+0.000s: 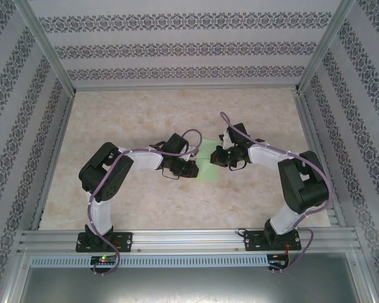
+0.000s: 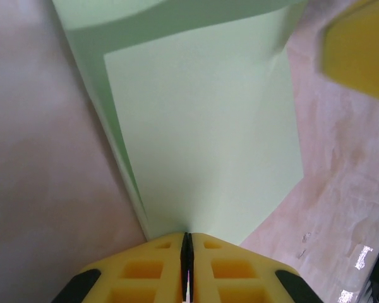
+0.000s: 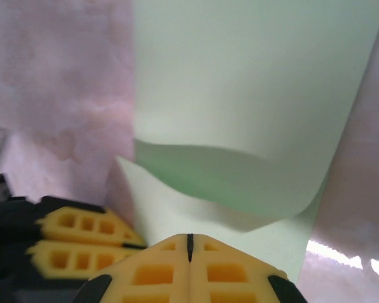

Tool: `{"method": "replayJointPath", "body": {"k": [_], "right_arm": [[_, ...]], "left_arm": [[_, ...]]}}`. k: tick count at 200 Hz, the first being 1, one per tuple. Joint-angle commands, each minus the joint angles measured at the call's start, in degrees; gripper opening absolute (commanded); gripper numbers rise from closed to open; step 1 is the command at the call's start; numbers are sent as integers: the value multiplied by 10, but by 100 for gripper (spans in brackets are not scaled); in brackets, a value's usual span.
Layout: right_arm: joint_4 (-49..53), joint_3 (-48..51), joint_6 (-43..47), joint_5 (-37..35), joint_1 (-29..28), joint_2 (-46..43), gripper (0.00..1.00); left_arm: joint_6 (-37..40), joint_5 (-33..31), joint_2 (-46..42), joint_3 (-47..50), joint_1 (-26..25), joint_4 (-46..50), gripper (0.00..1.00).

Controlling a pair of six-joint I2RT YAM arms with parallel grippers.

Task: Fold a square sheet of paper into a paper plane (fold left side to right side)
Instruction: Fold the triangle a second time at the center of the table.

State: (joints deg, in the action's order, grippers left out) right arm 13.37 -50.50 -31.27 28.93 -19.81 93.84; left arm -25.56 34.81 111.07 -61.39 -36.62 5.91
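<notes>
Arms bent inward; L end effector, R end effector both clamped.

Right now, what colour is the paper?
The paper is plain light green, best seen in the left wrist view.

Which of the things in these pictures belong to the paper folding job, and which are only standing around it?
Belong to the job:
- square sheet of paper, light green, partly lifted
- left end effector, shut on the paper
- right end effector, shut but empty

Only standing around:
- table
- patterned walls
- metal frame rail
</notes>
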Motion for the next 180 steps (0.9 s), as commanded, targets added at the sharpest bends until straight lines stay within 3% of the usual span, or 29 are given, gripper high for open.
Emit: {"method": "replayJointPath", "body": {"k": [1,42,180], "right_arm": [[22,8,9,6,-19,-29,0],[2,16,-10,12,-54,-2,0],[9,-21,2,-8,-66,72,0]], "left_arm": [[15,-57,22,-1,-18,54,13],[20,-90,19,-8,-31,80,13],[27,-125,23,-9,-37,109,12]]}}
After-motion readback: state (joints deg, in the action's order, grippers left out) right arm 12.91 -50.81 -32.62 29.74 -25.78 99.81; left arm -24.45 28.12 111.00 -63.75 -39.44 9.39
